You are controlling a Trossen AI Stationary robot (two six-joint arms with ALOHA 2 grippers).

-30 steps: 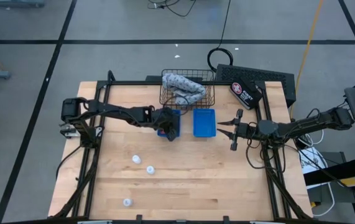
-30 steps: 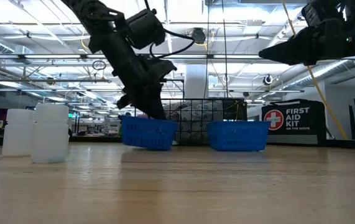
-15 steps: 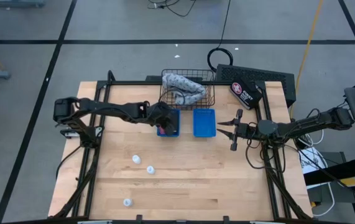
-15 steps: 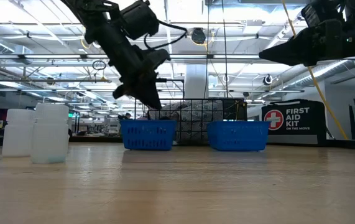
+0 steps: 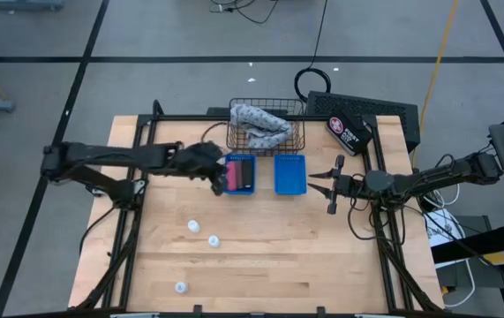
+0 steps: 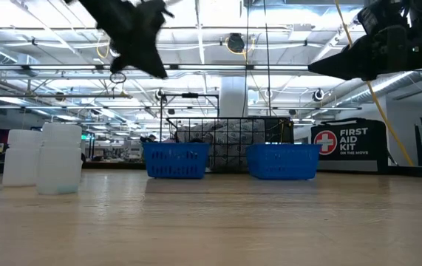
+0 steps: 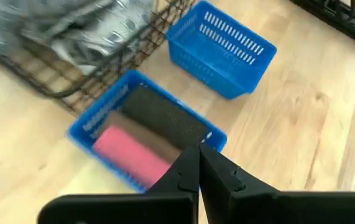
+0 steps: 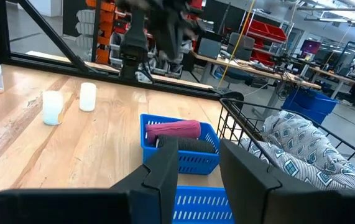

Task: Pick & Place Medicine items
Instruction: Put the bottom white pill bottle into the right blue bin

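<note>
The high view looks straight down on the tabletop [image 5: 260,256]; the low view looks level across it. Both wrist views closely share the bins [image 7: 146,140].

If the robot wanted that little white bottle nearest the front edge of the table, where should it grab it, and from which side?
Probably straight down from above, fingers closing across its round sides. The white bottle stands alone on bare table, well apart from the other two bottles, so nothing crowds the fingers. The left gripper, shut beside the blue basket, is the nearer one.

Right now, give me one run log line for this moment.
left gripper: shut, empty, beside left blue basket | pink piece, black piece: in basket | white bottles: on table | right gripper: open, waiting
</note>
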